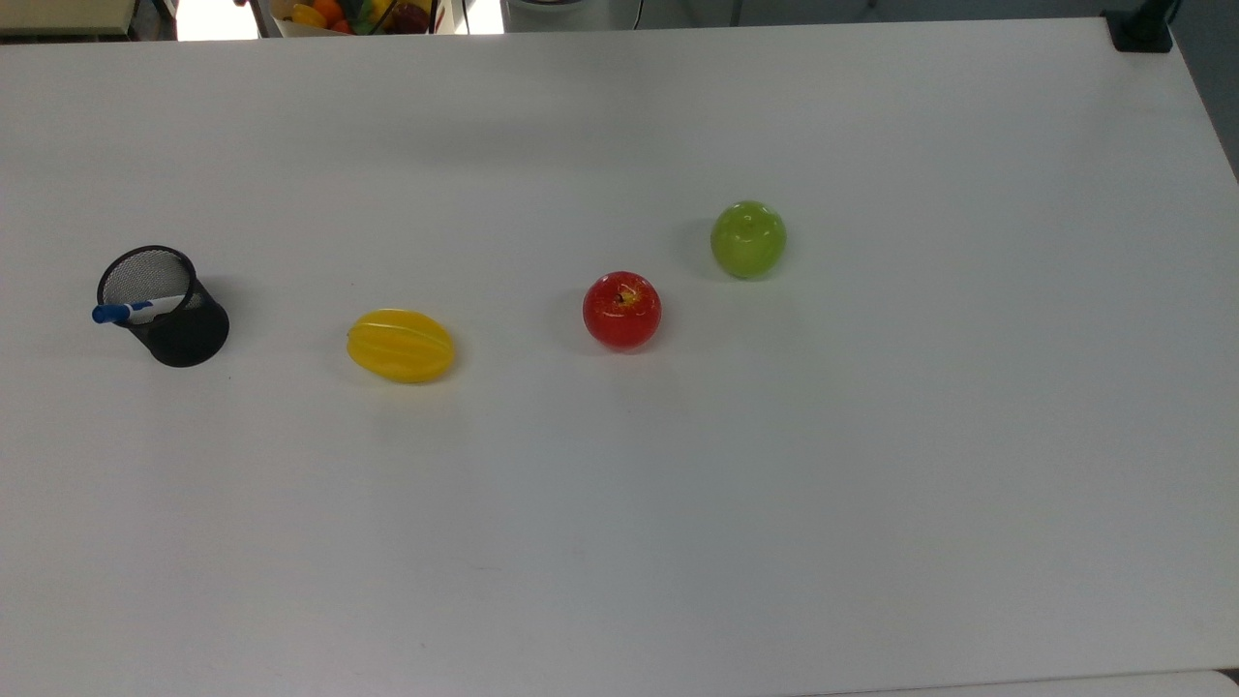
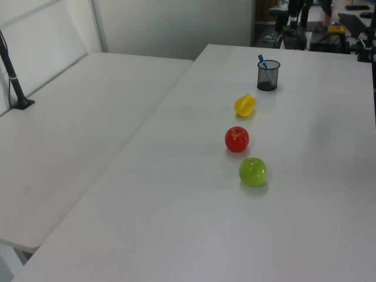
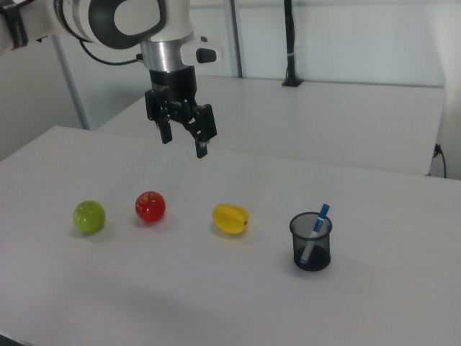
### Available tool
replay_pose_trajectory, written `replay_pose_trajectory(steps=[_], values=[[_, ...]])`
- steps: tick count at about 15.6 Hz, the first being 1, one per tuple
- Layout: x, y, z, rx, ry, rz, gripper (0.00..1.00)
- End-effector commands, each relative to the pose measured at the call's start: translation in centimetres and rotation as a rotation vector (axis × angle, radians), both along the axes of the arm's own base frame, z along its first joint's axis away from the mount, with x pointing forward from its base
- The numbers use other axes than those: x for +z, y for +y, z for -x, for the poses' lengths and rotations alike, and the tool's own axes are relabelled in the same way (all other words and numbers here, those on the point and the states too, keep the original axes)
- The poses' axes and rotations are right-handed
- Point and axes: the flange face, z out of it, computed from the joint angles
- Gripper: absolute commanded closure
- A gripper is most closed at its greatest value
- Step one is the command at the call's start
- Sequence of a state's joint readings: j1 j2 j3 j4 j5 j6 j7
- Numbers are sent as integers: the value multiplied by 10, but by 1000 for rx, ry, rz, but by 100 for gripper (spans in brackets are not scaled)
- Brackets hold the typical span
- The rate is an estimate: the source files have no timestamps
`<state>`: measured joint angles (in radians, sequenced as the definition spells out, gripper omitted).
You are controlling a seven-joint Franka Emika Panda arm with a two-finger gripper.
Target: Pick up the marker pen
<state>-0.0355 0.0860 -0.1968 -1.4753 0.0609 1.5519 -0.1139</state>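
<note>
Right view: marker pen leaning in mesh cup (blue cap up). Gripper high above table, jaws open, empty.

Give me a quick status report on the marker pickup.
Gripper open, high above the table. Marker pen stands tilted in the black mesh cup, not grasped. Nothing blocking the cup.

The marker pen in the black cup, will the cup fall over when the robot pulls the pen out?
Maybe a little. The marker pen leans against the rim of the mesh cup, so a sideways pull could tip it. The cup looks light, being see-through mesh and holding nothing else. A straight pull along the pen's lean is probably safer. The open gripper hangs high above the table.
</note>
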Motion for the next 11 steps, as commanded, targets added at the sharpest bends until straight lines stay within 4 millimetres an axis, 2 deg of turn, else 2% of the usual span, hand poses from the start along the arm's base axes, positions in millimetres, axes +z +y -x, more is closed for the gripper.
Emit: replay_pose_trajectory(steps=[1, 11], values=[[6, 0, 13, 11, 18, -14, 0], [4, 5, 7, 18, 6, -62, 0]])
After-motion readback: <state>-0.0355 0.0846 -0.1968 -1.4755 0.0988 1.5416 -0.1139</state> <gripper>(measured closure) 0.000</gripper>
